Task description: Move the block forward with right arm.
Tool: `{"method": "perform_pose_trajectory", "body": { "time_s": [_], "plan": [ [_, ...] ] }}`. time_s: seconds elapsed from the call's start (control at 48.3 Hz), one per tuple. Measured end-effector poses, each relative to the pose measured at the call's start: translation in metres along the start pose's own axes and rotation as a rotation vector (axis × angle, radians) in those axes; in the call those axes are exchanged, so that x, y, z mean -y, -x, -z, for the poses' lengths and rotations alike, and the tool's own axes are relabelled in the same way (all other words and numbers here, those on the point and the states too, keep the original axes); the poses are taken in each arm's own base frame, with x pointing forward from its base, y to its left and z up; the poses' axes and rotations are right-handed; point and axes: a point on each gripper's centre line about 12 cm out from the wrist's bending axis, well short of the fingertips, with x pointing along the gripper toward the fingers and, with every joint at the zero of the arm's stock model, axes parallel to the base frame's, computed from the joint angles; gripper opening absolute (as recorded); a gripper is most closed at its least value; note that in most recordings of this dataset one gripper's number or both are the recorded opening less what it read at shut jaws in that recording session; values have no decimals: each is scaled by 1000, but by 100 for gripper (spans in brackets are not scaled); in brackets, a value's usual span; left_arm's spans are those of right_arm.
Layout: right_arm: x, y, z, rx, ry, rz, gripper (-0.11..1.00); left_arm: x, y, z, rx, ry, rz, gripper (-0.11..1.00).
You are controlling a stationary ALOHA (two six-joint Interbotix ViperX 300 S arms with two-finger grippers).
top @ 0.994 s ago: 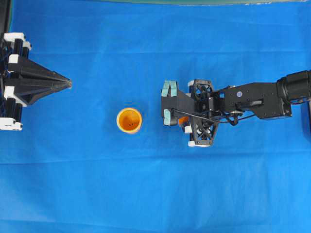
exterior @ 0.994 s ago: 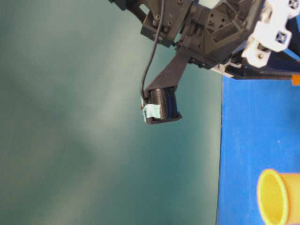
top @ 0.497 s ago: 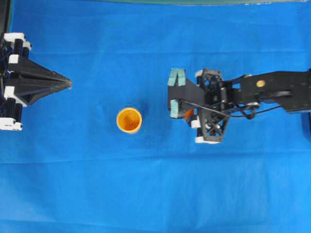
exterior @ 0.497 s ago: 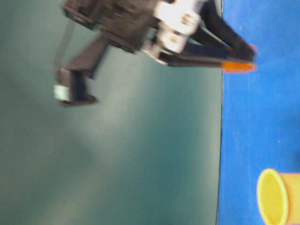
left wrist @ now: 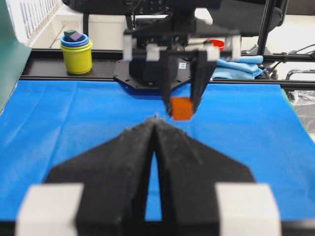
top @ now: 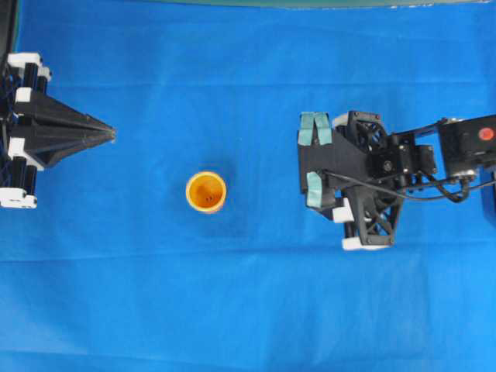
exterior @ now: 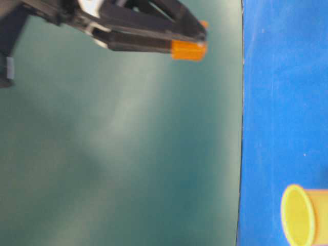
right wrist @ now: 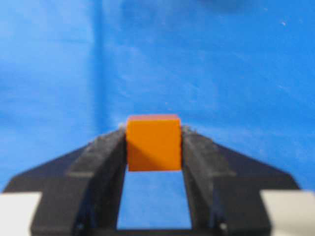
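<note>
The small orange block is clamped between the black fingertips of my right gripper, above the blue cloth. In the table-level view the block hangs at the gripper's tip, clear of the cloth. In the left wrist view the block is held above the cloth. From overhead the right arm covers the block. My left gripper is shut and empty at the far left, its tip pointing toward the block.
A round yellow-orange cup stands upright on the blue cloth between the two arms, left of the right arm; it also shows in the table-level view. A stack of coloured cups stands beyond the cloth's far edge.
My right arm has moved to the right in the overhead view and lifted the block off the cloth. The block is now hidden from overhead. The left arm and cup have not moved.
</note>
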Motion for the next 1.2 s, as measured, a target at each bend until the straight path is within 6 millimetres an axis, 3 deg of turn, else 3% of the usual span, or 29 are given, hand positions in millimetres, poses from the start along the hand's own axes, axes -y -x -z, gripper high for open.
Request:
{"method": "perform_pose_trajectory", "body": {
  "time_s": [0.373,0.828,1.201],
  "plan": [
    [-37,24,-20,18,30,-60,41,0,0,0,0,2,0,0],
    [-83,32,-17,29,-2,-140,41,0,0,0,0,2,0,0],
    [-122,37,-29,66,-3,-211,41,0,0,0,-2,2,0,0]
  ]
}}
